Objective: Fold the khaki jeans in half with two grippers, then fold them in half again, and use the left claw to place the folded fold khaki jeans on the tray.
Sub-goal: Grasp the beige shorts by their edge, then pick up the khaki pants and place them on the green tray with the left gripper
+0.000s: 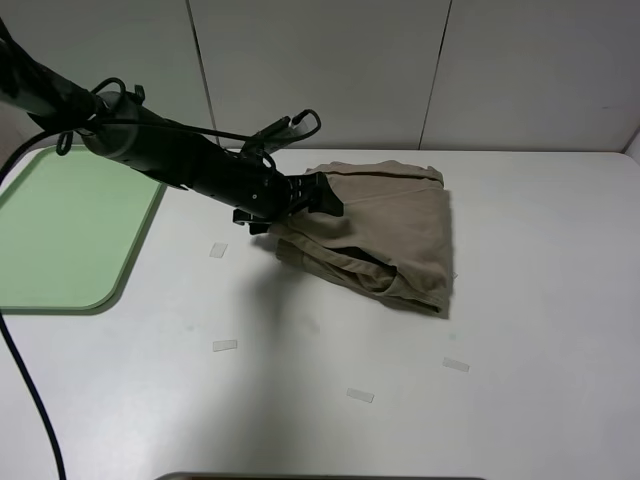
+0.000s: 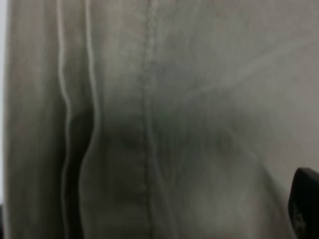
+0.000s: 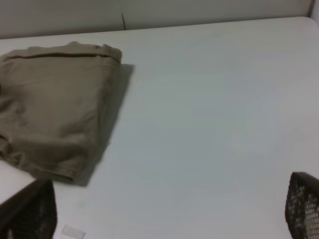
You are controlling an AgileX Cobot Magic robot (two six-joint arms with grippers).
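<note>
The khaki jeans lie folded into a thick bundle on the white table, right of centre. My left gripper reaches in from the left and sits at the bundle's left edge, which looks slightly raised. In the left wrist view the jeans' cloth fills the frame; one black fingertip shows far out at the side, so the jaws stand apart around the cloth. My right gripper is open and empty, well off from the jeans. The mint-green tray lies at the far left.
Several small clear tape pieces lie on the table, among them one near the left arm and one toward the front. A pale wall stands behind the table. The left arm's cable hangs down at the left.
</note>
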